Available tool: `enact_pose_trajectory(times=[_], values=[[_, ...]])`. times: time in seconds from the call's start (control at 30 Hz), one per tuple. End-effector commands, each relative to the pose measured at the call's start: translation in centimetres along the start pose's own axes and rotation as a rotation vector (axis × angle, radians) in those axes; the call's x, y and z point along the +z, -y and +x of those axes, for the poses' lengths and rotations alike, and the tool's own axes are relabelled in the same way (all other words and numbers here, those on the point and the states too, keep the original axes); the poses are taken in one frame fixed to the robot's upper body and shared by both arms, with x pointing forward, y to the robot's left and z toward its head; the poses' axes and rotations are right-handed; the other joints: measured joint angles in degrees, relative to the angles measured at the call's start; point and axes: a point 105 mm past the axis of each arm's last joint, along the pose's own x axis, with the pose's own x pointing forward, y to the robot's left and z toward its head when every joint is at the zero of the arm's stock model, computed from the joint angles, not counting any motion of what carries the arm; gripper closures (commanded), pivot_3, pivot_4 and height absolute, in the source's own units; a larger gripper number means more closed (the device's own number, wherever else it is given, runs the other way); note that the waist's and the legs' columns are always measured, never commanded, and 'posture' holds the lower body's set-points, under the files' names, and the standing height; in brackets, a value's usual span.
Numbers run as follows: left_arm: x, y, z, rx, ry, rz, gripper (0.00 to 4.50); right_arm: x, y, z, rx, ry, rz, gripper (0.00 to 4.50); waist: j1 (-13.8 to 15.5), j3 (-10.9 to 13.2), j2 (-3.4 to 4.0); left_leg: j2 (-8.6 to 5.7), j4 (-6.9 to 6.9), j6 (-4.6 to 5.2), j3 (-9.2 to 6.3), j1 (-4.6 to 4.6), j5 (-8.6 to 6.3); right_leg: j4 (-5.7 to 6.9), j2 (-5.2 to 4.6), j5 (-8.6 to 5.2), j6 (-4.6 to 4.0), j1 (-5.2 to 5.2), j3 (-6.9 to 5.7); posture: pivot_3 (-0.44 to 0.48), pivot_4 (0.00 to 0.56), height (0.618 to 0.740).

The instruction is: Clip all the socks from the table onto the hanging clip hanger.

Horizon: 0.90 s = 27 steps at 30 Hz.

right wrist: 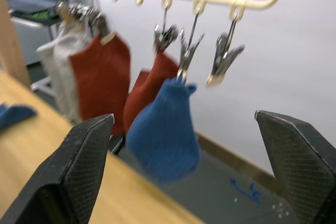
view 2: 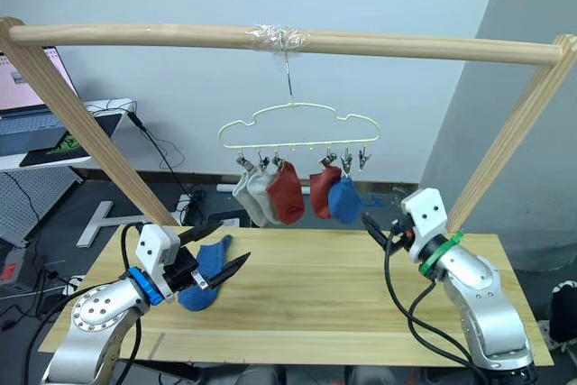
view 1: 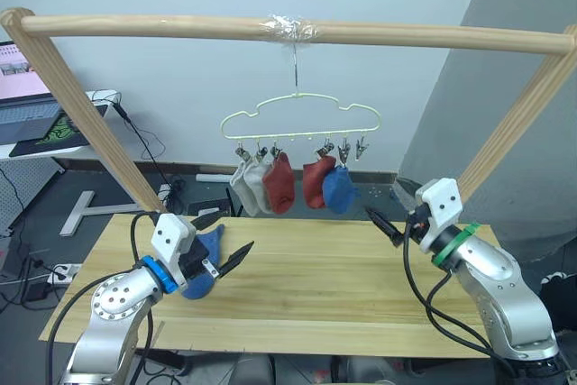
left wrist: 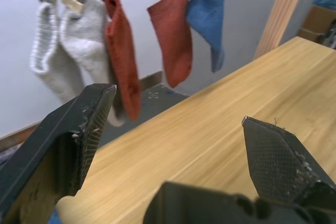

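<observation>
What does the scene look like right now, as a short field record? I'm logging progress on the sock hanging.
socks hung: five on the clip hanger, two grey, two rust-red, one blue
sock left: one blue sock on the table, below the left tool
free clip: the end clip nearest the right tool holds nothing
left tool: open, raised above the blue sock, not closed on it
right tool: open, raised toward the hanger, holding nothing
</observation>
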Motion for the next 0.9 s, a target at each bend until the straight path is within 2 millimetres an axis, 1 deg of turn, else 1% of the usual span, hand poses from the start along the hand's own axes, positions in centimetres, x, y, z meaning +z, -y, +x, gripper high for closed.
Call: enact_pose_trajectory(times=[0.03, 0.1, 0.17, 0.33, 0.47, 0.6, 0.7, 0.73, 0.77, 0.8, 0.9], values=[[2.1, -0.2, 0.6, -0.02, 0.064, 0.027, 0.03, 0.9, 0.3, 0.4, -0.042, 0.03, 0.018, 0.0, 0.06, 0.07, -0.04, 0.0, -0.01, 0.0, -0.03, -0.05, 0.0, -0.04, 0.0, 0.08, 0.15, -0.01, -0.03, 0.033, 0.102, 0.705], [2.6, -0.4, 0.9, -0.016, 0.081, 0.029, 0.0, 1.2, 0.3, 0.7, -0.051, 0.042, 0.039, 0.37, 0.05, 0.17, 0.02, -0.01, -0.03, -0.01, -0.07, -0.12, -0.01, -0.08, 0.0, 0.12, 0.28, -0.03, -0.05, 0.034, 0.102, 0.705], [3.3, -0.4, 1.3, -0.029, 0.099, 0.04, 0.0, 1.6, 0.2, 1.2, -0.067, 0.051, 0.053, 0.93, 0.02, 0.27, 0.02, -0.01, -0.03, 0.0, -0.07, -0.16, -0.02, -0.09, -0.01, 0.12, 0.3, -0.06, -0.06, 0.033, 0.103, 0.705], [3.6, -0.4, 1.5, -0.033, 0.112, 0.054, 0.0, 1.8, 0.1, 1.8, -0.09, 0.052, 0.053, 0.93, -0.03, 0.43, 0.07, -0.01, -0.06, 0.01, -0.08, -0.16, -0.03, -0.1, -0.01, 0.11, 0.29, -0.07, -0.07, 0.03, 0.102, 0.705], [3.7, -0.1, 1.8, -0.056, 0.123, 0.085, 0.0, 2.0, -0.1, 2.9, -0.131, 0.045, 0.07, 0.93, -0.14, 0.51, 0.11, 0.0, -0.08, 0.01, -0.09, -0.16, -0.03, -0.1, 0.0, 0.11, 0.27, -0.09, -0.07, 0.028, 0.101, 0.705], [4.1, -0.2, 2.1, -0.055, 0.139, 0.089, 0.0, 2.4, -0.5, 3.4, -0.131, 0.068, 0.093, 0.93, -0.12, 0.52, 0.11, 0.0, -0.08, 0.01, -0.09, -0.17, -0.03, -0.1, 0.0, 0.11, 0.28, -0.09, -0.08, 0.028, 0.103, 0.705], [4.3, -0.4, 2.4, -0.057, 0.144, 0.095, 0.0, 2.7, -0.6, 3.7, -0.138, 0.082, 0.098, 1.55, -0.08, 0.53, 0.11, 0.0, -0.08, 0.01, -0.12, -0.21, -0.03, -0.15, 0.0, 0.1, 0.28, -0.09, -0.1, 0.028, 0.103, 0.705], [4.3, -0.4, 2.5, -0.057, 0.146, 0.096, 0.0, 2.7, -0.6, 3.7, -0.141, 0.082, 0.098, 1.85, -0.08, 0.53, 0.11, 0.0, -0.08, 0.01, -0.12, -0.22, -0.03, -0.15, 0.0, 0.11, 0.28, -0.1, -0.1, 0.028, 0.103, 0.705], [4.4, -0.4, 2.6, -0.057, 0.147, 0.096, 0.0, 2.7, -0.6, 3.8, -0.142, 0.081, 0.097, 2.26, -0.1, 0.53, 0.11, 0.0, -0.08, 0.01, -0.12, -0.22, -0.03, -0.15, 0.0, 0.11, 0.28, -0.1, -0.11, 0.027, 0.105, 0.705], [4.5, -0.4, 2.6, -0.06, 0.15, 0.099, 0.0, 2.7, -0.6, 3.8, -0.145, 0.08, 0.098, 2.58, -0.12, 0.57, 0.12, 0.0, -0.08, 0.01, -0.11, -0.22, -0.03, -0.16, -0.01, 0.11, 0.28, -0.1, -0.11, 0.025, 0.109, 0.705], [5.5, -0.5, 3.3, -0.066, 0.173, 0.113, 0.0, 2.5, -0.3, 4.3, -0.19, 0.066, 0.112, 2.58, -0.13, 0.72, 0.12, 0.0, -0.09, 0.01, -0.13, -0.23, -0.03, -0.15, 0.0, 0.11, 0.28, -0.11, -0.11, 0.021, 0.115, 0.705]])
